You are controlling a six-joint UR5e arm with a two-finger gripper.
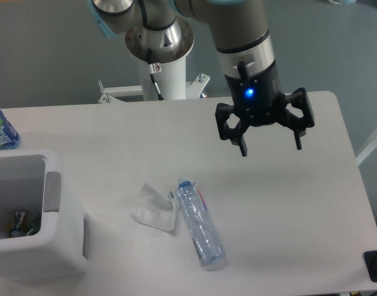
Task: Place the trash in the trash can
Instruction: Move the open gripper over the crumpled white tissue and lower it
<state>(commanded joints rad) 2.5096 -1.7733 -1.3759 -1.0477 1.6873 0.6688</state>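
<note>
Camera view: I note the gripper (269,148) spread wide, holding nothing, clear above the surface (299,203). Tissue (155,208) and plastic bottle (200,224) lie side by side, touching, near the front edge. Trash can (34,216) stands at the front left corner.

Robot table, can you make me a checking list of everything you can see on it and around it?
Surface: white table, mostly bare.
Job's things: crumpled tissue beside clear bottle, both lying flat; trash can at left, bits already inside.
Clutter: blue-label bottle at far left edge.
Grippers: gripper open, empty, above the table.
Cables: thin cable on the arm's base.
Surroundings: grey floor.
</note>
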